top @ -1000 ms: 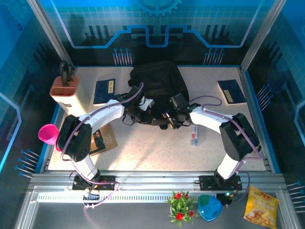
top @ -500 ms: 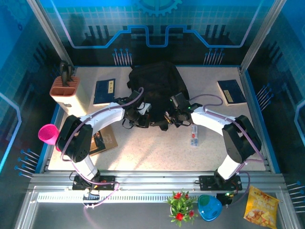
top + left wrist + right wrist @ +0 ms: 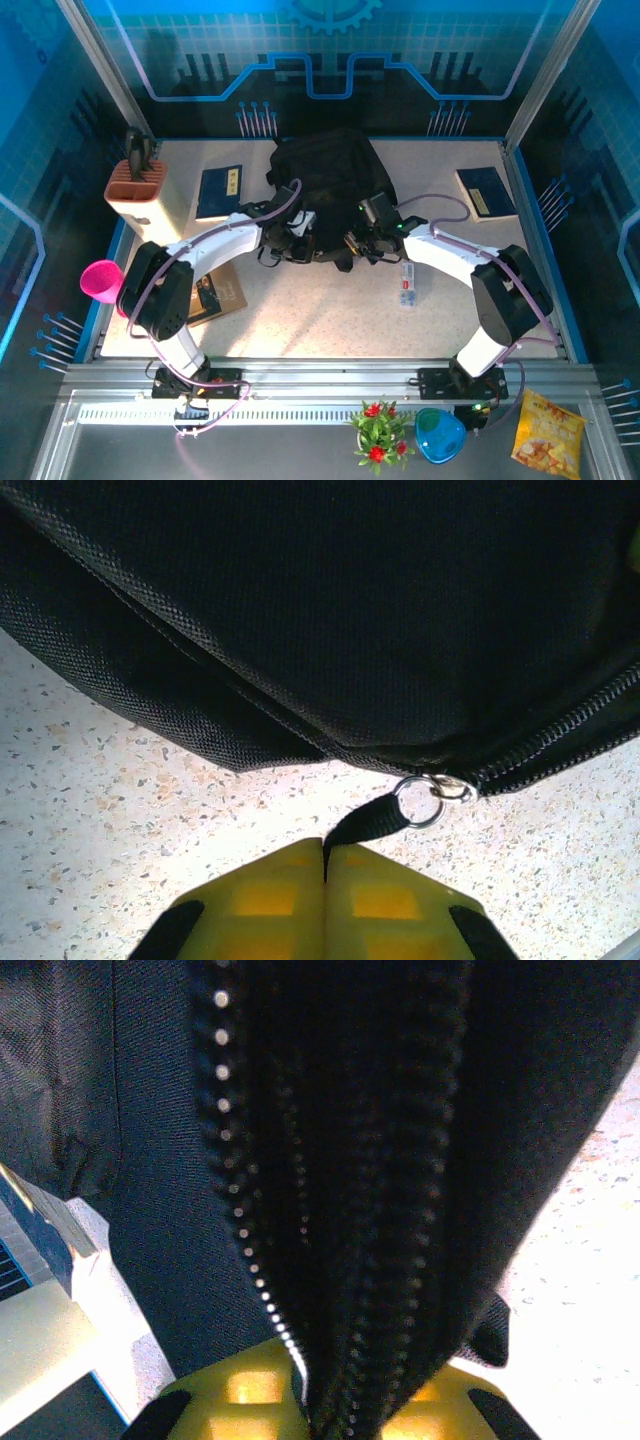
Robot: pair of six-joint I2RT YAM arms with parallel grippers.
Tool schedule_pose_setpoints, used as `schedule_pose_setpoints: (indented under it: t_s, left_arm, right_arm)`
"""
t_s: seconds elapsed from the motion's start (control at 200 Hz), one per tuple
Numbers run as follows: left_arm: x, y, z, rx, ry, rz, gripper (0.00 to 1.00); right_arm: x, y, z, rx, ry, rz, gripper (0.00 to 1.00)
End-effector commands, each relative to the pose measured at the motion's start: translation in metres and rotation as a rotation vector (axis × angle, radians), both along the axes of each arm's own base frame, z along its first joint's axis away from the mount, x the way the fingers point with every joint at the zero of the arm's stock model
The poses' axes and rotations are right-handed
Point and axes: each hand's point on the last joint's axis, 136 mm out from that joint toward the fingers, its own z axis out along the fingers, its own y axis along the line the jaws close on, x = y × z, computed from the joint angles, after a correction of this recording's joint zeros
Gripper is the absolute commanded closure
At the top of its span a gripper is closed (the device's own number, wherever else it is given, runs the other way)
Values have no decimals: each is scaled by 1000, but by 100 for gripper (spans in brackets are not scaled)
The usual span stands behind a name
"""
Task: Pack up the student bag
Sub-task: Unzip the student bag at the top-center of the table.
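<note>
- Student bag (image 3: 325, 172), black, lies at the far middle of the table (image 3: 330, 310); both arms reach in to its near edge
- left gripper (image 3: 323, 855) sits at the bag's near edge, toward its left; its yellow fingers (image 3: 265, 900) are pressed together on the black zip pull (image 3: 362, 824), a strap hanging from a metal ring (image 3: 420, 800) at the end of the bag's zip
- right gripper (image 3: 305, 1385) sits at the bag's near edge, toward its right; its fingers (image 3: 240, 1390) pinch a fold of the bag's fabric lined with zip teeth (image 3: 224, 1105)
- one dark blue book (image 3: 222, 190) lies just left of the bag; another book (image 3: 485, 192) lies well to its right
</note>
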Motion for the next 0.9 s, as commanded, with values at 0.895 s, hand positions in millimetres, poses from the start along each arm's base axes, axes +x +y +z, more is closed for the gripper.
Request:
schedule_pose_setpoints:
  t_s: [0.895]
  left_arm:
    - [-9,47,-34,127,80,168,100]
  right_arm:
    - [6,-25,-8,-57,-24,-42,92]
